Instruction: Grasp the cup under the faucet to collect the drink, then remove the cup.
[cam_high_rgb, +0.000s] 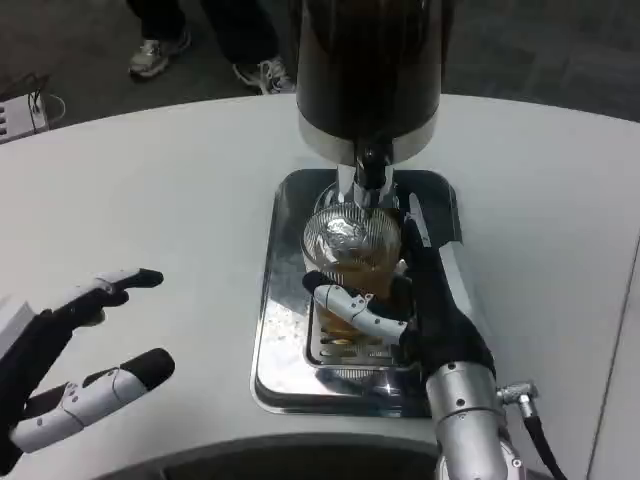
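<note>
The right hand (425, 310) grips the cup (352, 245) under the faucet (372, 170); the left hand (70, 370) waits spread and idle. It's filling — a jerky pull could slosh drink onto the tray (275, 330).

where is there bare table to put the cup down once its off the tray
Bare white table lies left of the drip tray, between it and the open left hand. More lies right of the tray, past the right hand. The tray itself is crowded: cup, faucet, and the right hand's fingers.
</note>
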